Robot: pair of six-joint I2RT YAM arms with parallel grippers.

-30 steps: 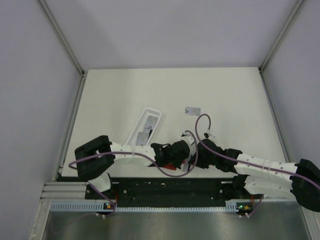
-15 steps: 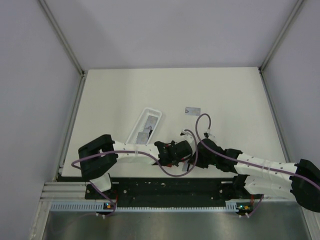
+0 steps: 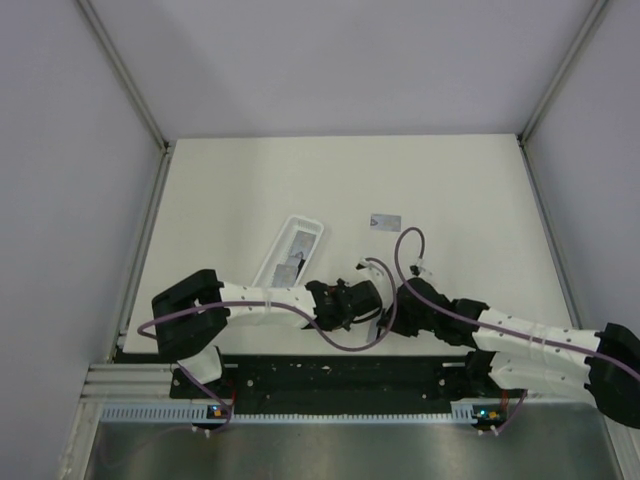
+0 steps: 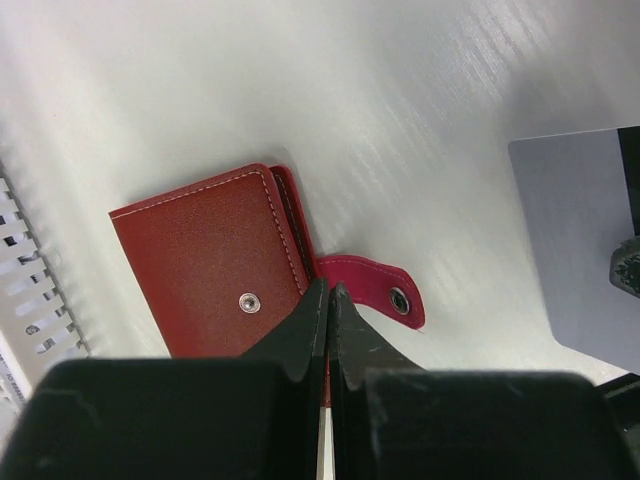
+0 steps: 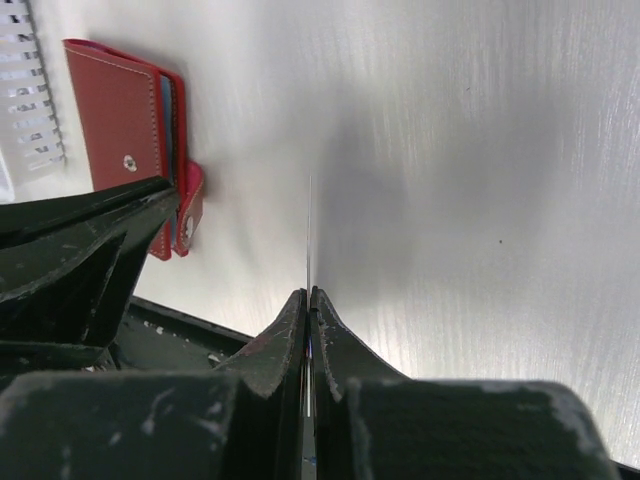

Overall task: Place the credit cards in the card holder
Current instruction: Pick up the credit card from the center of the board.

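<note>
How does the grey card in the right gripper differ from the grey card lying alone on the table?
The held card is pinched in the right gripper; the lone card lies flat on the table, untouched. The held card is close to the red card holder, at the near edge; the lone card lies farther out. Both are thin, grey, rectangular.

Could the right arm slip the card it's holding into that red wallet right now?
Probably not yet. The right gripper pinches a grey card, but the red wallet lies folded shut, only its clasp tab undone, and the shut left gripper is at its edge.
</note>
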